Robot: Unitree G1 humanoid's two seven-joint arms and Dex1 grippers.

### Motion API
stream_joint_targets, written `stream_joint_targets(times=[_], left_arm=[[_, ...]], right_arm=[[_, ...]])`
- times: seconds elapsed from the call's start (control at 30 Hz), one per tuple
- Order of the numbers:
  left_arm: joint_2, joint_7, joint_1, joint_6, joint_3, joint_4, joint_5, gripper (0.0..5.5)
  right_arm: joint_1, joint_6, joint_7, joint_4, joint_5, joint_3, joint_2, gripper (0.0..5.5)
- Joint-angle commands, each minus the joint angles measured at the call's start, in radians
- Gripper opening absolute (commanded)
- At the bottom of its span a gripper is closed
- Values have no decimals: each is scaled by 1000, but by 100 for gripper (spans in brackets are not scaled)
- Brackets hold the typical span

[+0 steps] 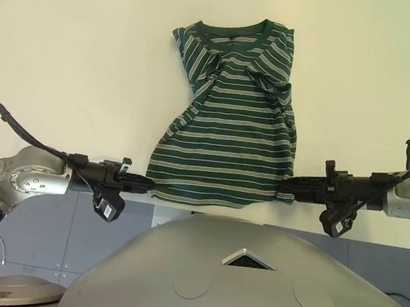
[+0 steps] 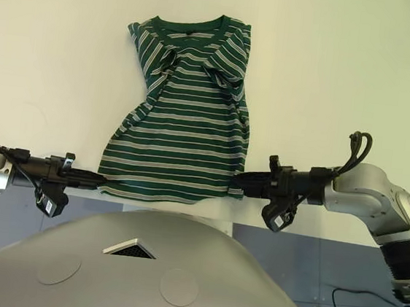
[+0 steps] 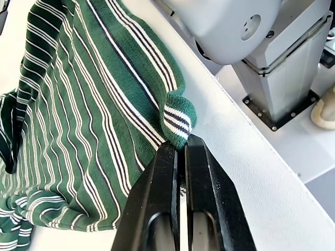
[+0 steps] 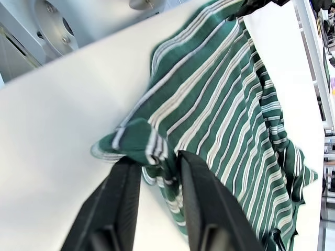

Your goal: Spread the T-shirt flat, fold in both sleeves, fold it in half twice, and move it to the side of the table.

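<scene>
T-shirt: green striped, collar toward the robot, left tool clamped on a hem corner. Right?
No. The T-shirt has its collar away from the robot, per the left eye view. Green stripes and left tool clamped on a hem corner are correct.

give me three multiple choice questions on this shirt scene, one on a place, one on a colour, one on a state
1. Where on the green white-striped T-shirt is the left gripper?
A) the collar
B) a hem corner at the white table's near edge
C) a sleeve

2. What colour are the shirt's stripes?
A) white
B) red
C) yellow

3. How does the shirt lie?
A) folded into a neat square
B) hanging in the air
C) on the table, rumpled around the shoulders

Answers: 1 B, its shut fingers pinch the hem corner; 2 A, pale bands cross the green cloth; 3 C, folds bunch below the collar.
</scene>
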Motion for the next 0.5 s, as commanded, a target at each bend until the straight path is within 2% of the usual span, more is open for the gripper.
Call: stream_joint_targets(times=[0.03, 0.13, 0.23, 0.33, 0.4, 0.5], left_arm=[[11, -30, -4, 76, -26, 24, -31, 0], [10, -43, -14, 119, -31, 28, -102, 0], [18, -75, -22, 241, -17, -39, -264, 0], [55, -135, -30, 500, 33, -185, -568, 0], [46, -164, -105, 737, 76, -246, -821, 0], [-113, -170, -410, 1012, 125, -72, -1038, 0]], right_arm=[[9, 0, -5, -24, 9, 10, -35, 67], [11, 16, -5, -19, 17, 19, -44, 4], [6, 144, 14, -52, 135, 23, -57, 2], [-40, 501, 40, -159, 492, -22, -80, 2], [-192, 799, 80, -158, 752, -62, -76, 2], [-478, 1070, 205, 92, 866, -75, 0, 2]])
